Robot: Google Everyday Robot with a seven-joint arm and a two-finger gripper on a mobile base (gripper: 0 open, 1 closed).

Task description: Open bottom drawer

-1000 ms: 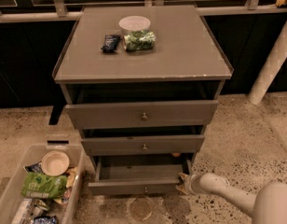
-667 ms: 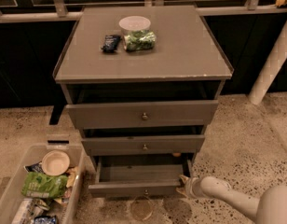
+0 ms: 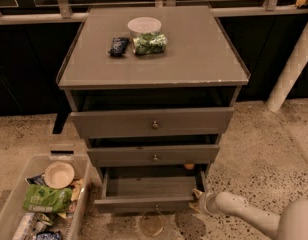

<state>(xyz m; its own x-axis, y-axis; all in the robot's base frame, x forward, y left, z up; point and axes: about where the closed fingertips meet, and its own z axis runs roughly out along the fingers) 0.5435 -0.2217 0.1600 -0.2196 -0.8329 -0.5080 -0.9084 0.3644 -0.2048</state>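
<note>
The narrow grey wooden bottom drawer (image 3: pixel 144 202) stands pulled out, lowest of three. The pale gripper (image 3: pixel 198 200) sits at its front's right end; open or closed, I cannot tell. The print on the near-left green packet (image 3: pixel 46 199) is unreadable.

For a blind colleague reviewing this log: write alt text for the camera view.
A grey cabinet has its bottom drawer pulled open, with the robot's pincer at the drawer's right front corner. A white bowl, a green bag and a dark packet sit on top; a bin of packets stands on the floor at left.
</note>
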